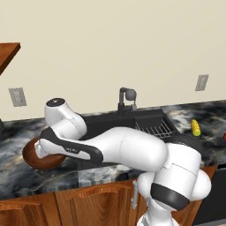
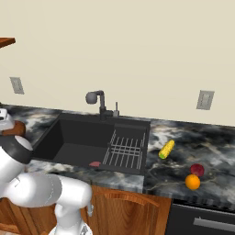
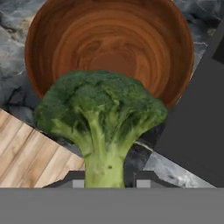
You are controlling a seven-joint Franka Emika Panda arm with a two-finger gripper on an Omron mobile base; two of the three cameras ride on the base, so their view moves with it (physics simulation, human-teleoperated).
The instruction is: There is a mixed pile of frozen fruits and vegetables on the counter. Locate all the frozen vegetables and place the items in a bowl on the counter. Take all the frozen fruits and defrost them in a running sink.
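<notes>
The arm is folding way over to the left, wrist hanging above the wooden bowl (image 1: 33,155) on the counter (image 1: 26,176) beside the sink (image 2: 87,142). The pincer (image 3: 105,180) is pinching a broccoli floret (image 3: 101,114) by its stalk, right over the bowl's near rim. The corn cob (image 2: 166,149), red ball (image 2: 197,170) and orange ball (image 2: 192,182) are sitting right of the sink.

corn cob (image 2: 166,149), red ball (image 2: 197,170), orange ball (image 2: 193,182)
</notes>
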